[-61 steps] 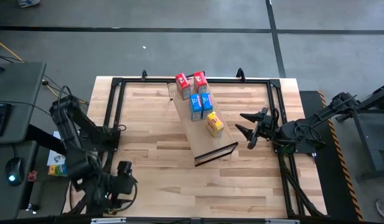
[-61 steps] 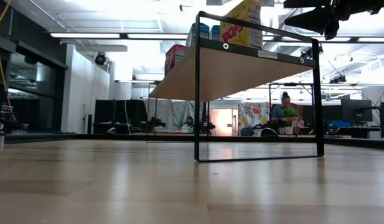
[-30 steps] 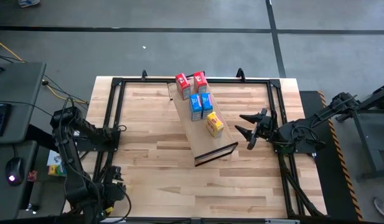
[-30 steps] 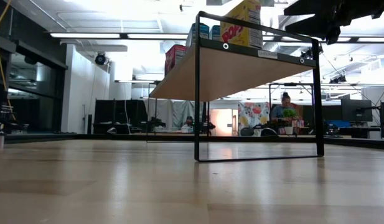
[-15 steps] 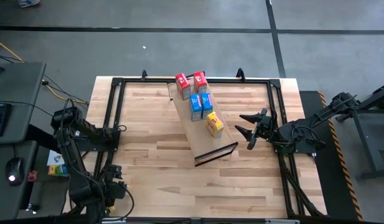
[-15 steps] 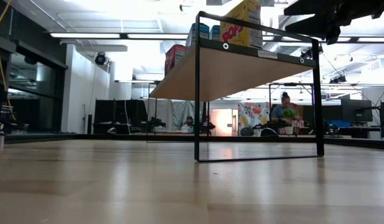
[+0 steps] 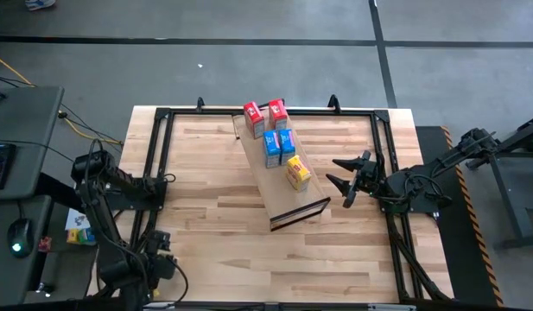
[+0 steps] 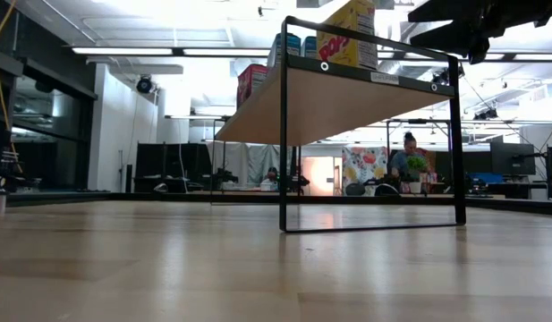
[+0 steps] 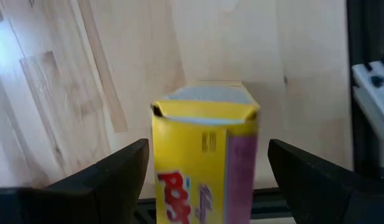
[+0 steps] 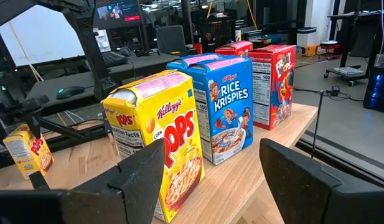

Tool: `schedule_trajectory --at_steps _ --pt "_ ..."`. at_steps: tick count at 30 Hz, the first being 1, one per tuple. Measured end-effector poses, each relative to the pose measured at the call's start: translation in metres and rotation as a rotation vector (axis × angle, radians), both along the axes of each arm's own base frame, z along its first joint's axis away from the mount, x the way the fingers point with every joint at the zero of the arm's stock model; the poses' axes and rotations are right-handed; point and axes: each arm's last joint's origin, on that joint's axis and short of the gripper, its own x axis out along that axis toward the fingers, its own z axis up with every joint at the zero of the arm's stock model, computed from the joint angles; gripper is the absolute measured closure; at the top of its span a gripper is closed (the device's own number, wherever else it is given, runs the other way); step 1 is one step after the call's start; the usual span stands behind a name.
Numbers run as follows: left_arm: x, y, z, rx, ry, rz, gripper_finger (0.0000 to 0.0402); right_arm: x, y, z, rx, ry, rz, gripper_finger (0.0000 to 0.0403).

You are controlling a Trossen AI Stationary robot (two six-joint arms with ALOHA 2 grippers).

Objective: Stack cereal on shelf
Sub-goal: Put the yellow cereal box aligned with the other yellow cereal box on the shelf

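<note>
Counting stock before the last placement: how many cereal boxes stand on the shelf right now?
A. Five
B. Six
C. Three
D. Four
A: the high view shows two red boxes, two blue boxes and one yellow box on the shelf; the second yellow box sits between the left gripper's open fingers, off the shelf.

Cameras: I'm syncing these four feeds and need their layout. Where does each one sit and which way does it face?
High: above the table, looking straight down; shows both arms, left gripper, right gripper, shelf.
Low: at tabletop height, looking level toward the room; right arm overhead.
Left wrist: on left arm, facing the tabletop; open fingers flank a loose yellow box.
Right wrist: on right arm, facing boxes on the shelf; open fingers low.
Shared: right wrist also sees that yellow box; high, low, right wrist see the shelf.
</note>
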Motion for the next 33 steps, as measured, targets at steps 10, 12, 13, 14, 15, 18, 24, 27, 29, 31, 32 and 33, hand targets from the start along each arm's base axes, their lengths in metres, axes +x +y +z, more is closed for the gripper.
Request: schedule_trajectory --at_steps 10,12,13,14,15,18,24,27,29,31,32,33 --pt "0.016 0.0 -0.014 0.052 0.059 -0.026 0.0085 0.0 0.0 0.0 0.0 0.0 0.0 0.0148" --pt "0.018 0.002 -0.014 0.05 0.059 -0.026 0.0094 0.0 0.0 0.0 0.0 0.0 0.0 0.0148" --pt "0.019 0.002 -0.013 0.051 0.06 -0.029 0.0102 0.0 0.0 0.0 0.0 0.0 0.0 0.0148" --pt "0.02 0.003 -0.013 0.05 0.061 -0.031 0.0112 0.0 0.0 0.0 0.0 0.0 0.0 0.0148" --pt "0.021 0.003 -0.013 0.048 0.066 -0.029 0.0123 0.0 0.0 0.0 0.0 0.0 0.0 0.0148" --pt "0.024 0.004 -0.014 0.034 0.092 -0.014 0.0163 0.0 0.0 0.0 -0.001 0.001 0.0 0.0148" --pt "0.028 0.007 -0.013 0.016 0.136 -0.013 0.0225 0.0 0.0 -0.001 -0.004 0.007 0.0 0.0148" --pt "0.035 0.007 -0.001 0.012 0.136 -0.039 0.0243 0.0 0.0 -0.001 -0.004 0.007 0.0 0.0148" --pt "0.042 0.008 0.012 0.008 0.133 -0.056 0.0251 0.0 0.0 -0.001 -0.004 0.007 0.0 0.0148" --pt "0.052 0.011 0.032 0.019 0.113 -0.072 0.0255 0.0 0.0 -0.001 -0.004 0.007 0.0 0.0148" --pt "0.057 0.013 0.044 0.03 0.087 -0.079 0.0257 0.0 0.0 -0.001 -0.004 0.007 0.0 0.0148" --pt "0.063 0.016 0.058 0.048 0.048 -0.088 0.0258 0.0 0.0 -0.001 -0.004 0.007 0.0 0.0148"
